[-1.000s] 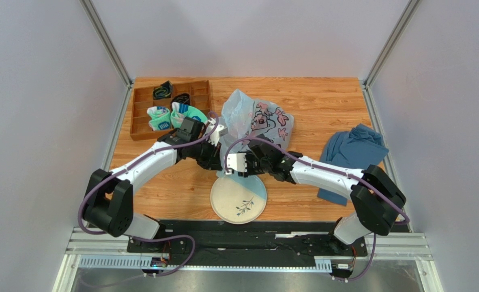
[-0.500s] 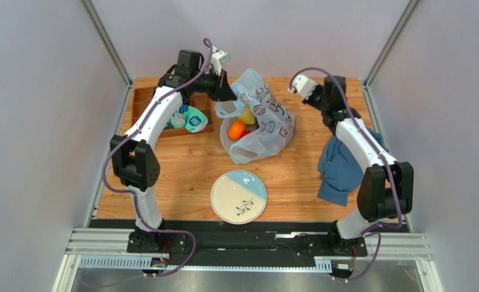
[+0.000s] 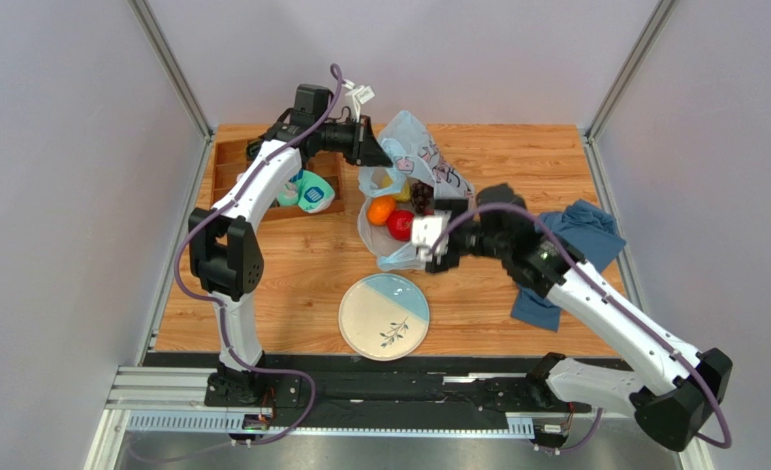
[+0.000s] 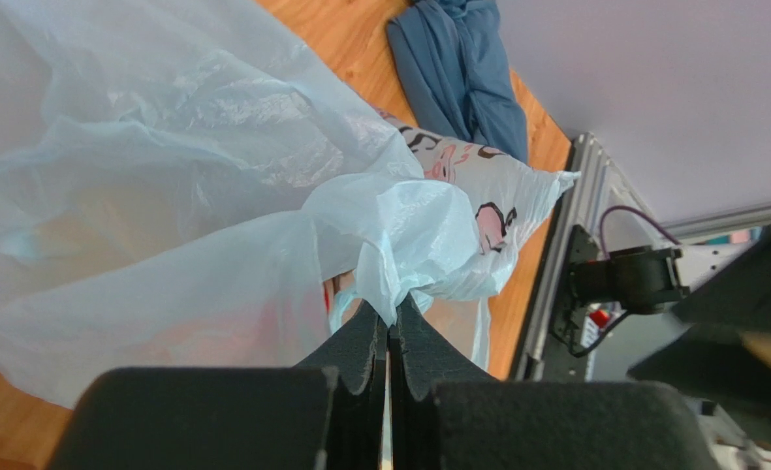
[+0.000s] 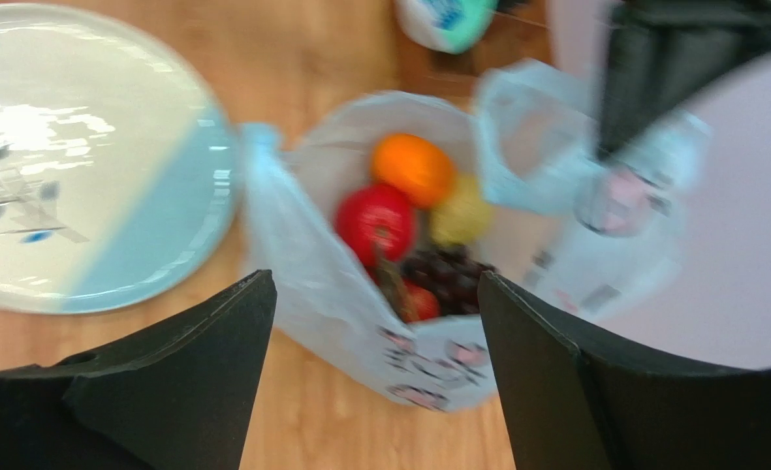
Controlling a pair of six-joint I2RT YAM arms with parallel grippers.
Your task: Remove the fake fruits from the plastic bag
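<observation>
Slippage worries me most. The left gripper [image 4: 391,318] pinches only a thin twist of the plastic bag [image 4: 164,176], and if that film slides out from between the closed jaws, the mouth would likely fold down over the fake fruits [image 5: 384,211]. My second worry is the right gripper [image 5: 371,294]. If I lower it slightly short, a finger could snag the bag's near lip and drag the whole thing toward the plate [image 3: 369,333] by the near edge. The fruits look glossy and round, so a shallow pinch may also squirt one away. The right wrist view is blurred, so my alignment is only rough.

The left gripper is fully closed on the bunched rim, lifting it near the middle of the far edge. The right gripper is spread wide and empty, hovering at the bag's near side, and I see it touching nothing. All the fruit I can see sits inside the bag: orange [image 5: 414,168], red apple [image 5: 371,227], yellow pear [image 5: 461,213] and grape bunch [image 5: 448,274].
</observation>
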